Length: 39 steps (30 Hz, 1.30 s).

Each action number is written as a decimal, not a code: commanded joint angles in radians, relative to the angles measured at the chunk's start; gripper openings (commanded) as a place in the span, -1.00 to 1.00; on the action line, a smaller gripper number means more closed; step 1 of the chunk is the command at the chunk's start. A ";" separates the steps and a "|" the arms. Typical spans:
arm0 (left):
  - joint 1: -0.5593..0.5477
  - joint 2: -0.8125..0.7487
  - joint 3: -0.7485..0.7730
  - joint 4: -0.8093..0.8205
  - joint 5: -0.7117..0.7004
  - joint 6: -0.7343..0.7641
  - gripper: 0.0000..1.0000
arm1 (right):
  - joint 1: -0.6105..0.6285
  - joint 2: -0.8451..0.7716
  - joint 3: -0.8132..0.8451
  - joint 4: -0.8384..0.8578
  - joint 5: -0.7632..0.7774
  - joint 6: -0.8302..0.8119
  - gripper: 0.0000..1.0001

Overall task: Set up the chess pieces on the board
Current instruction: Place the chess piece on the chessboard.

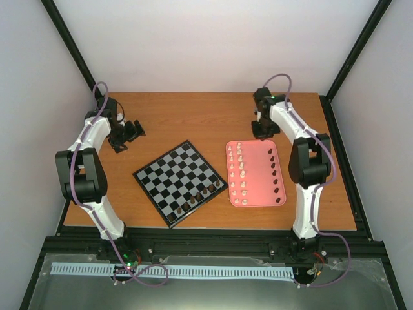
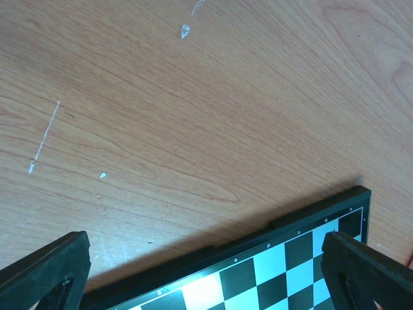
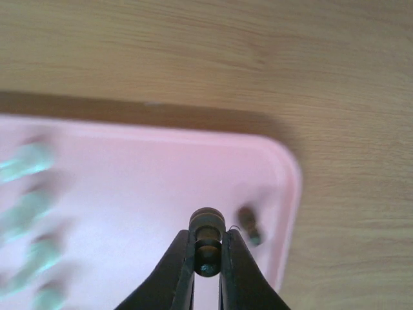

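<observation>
The board (image 1: 174,177) lies at the table's middle, with a few dark brown chess pieces (image 1: 203,192) along its near right edge. The pink tray (image 1: 257,194) to its right holds two columns of cream pieces (image 1: 241,171) and a column of dark pieces (image 1: 275,174). My right gripper (image 1: 263,132) is over the tray's far end. In the right wrist view my right gripper (image 3: 207,250) is shut on a dark brown piece (image 3: 207,227), held above the tray (image 3: 129,174), with another dark piece (image 3: 249,226) beside it. My left gripper (image 1: 129,137) is open and empty, left of the board; the left wrist view shows my left gripper (image 2: 203,265) and the board's rim (image 2: 284,227).
Blurred cream pieces (image 3: 26,161) stand at the left of the tray in the right wrist view. Black frame posts rise at the table's back corners. Bare wood (image 1: 193,119) lies beyond the board and tray.
</observation>
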 commanded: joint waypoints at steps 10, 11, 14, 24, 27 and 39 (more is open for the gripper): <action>-0.004 -0.045 -0.022 0.007 0.015 0.012 0.99 | 0.530 -0.143 -0.093 -0.051 -0.160 0.159 -0.94; -0.005 -0.049 -0.025 0.009 0.015 0.012 0.99 | 0.554 -0.149 -0.118 -0.038 -0.166 0.167 -0.95; -0.004 -0.061 -0.037 0.015 0.017 0.011 0.99 | 0.589 -0.160 -0.180 -0.007 -0.180 0.181 -0.94; -0.005 -0.083 -0.050 0.024 0.022 0.008 0.99 | 0.623 -0.142 -0.229 0.037 -0.160 0.192 -0.95; -0.005 -0.084 -0.051 0.024 0.022 0.007 0.99 | 0.623 -0.128 -0.217 0.038 -0.160 0.188 -0.94; -0.005 -0.070 -0.041 0.022 0.024 0.011 0.99 | 0.623 -0.055 -0.131 0.004 -0.101 0.175 -0.94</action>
